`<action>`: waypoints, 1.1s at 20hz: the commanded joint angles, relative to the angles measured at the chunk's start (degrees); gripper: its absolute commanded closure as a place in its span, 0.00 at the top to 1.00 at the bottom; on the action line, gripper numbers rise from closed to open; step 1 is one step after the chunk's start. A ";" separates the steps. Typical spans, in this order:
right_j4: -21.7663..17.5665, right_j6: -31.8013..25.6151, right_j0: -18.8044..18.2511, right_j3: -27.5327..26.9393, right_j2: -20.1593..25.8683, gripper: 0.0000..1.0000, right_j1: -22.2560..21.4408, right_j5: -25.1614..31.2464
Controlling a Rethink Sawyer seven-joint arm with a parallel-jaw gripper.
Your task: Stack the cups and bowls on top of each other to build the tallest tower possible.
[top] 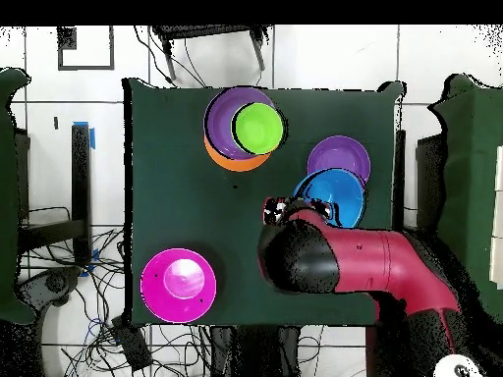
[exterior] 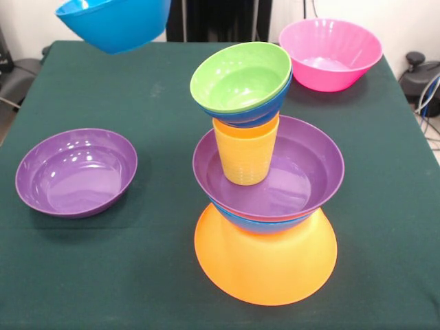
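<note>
Tower (exterior: 265, 206) stood mid-table: upturned orange bowl (exterior: 266, 265) as base, blue bowl (exterior: 265, 224), purple bowl (exterior: 302, 172), yellow cup (exterior: 245, 157), dark blue bowl (exterior: 265, 110), green bowl (exterior: 240, 74) on top. Bright blue bowl (exterior: 117, 22) hung in the air off the table, under the arm (top: 344, 260); gripper hidden, grip unclear. Spare purple bowl (exterior: 75, 172) and pink bowl (exterior: 330, 53) sat apart on the table (exterior: 103, 275).

The table's middle is blocked by the tall tower (exterior: 265, 179); open cloth is left between it and the purple bowl (exterior: 75, 172); the pink bowl (exterior: 330, 53) occupies a far corner.
</note>
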 commanded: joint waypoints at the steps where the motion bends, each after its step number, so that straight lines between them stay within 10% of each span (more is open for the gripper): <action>1: -0.01 -5.98 0.86 -7.54 1.70 0.00 6.13 18.06; 8: -2.76 -0.45 8.52 -22.96 1.22 0.00 15.77 22.89; 22: -10.85 -3.36 17.42 -40.22 -3.71 0.00 19.70 40.65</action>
